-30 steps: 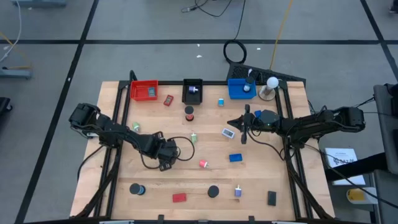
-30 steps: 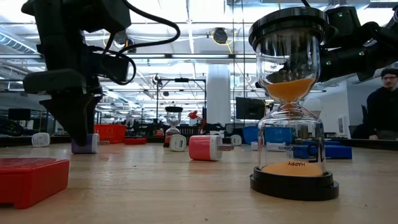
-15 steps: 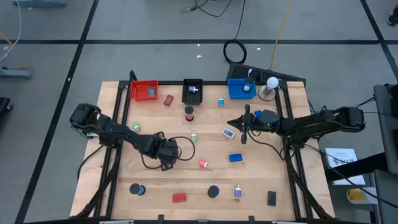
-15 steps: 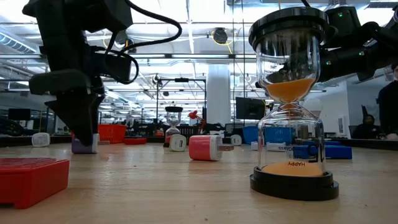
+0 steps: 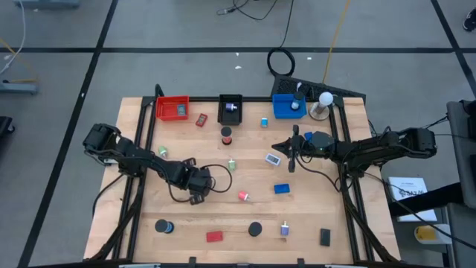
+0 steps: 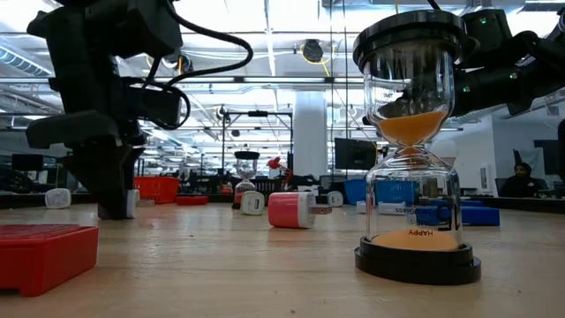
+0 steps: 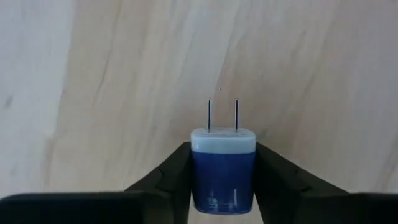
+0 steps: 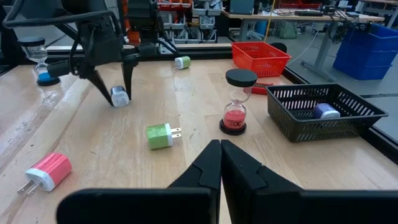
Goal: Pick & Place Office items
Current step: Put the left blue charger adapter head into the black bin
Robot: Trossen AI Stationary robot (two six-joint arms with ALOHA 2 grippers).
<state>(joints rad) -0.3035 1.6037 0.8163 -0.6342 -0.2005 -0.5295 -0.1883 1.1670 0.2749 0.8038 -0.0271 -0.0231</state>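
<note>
— Wooden table (image 5: 223, 216) first: three trays line the far edge, red tray (image 5: 172, 108), black tray (image 5: 230, 109), blue tray (image 5: 288, 106), with office items scattered over the boards. Where is the trouble likely?

— At the left gripper (image 5: 196, 193), low over the table's left-middle. Its fingers (image 7: 174, 177) press both sides of a blue wall charger (image 7: 222, 167), prongs pointing away from the wrist.

— Is the hold secure?

— I judge it shallow: only the fingertips meet the smooth sides. A quick lift could let the charger twist or slip back onto the wood.

— And the carry?

— The red and black trays sit at the far edge, past an hourglass (image 5: 227, 135) and a green charger (image 5: 231, 164). A low sweep might knock them.

— The right gripper (image 5: 290, 155)?

— Pinched together, holding nothing, waiting right of centre; a crossing path could meet it.
</note>
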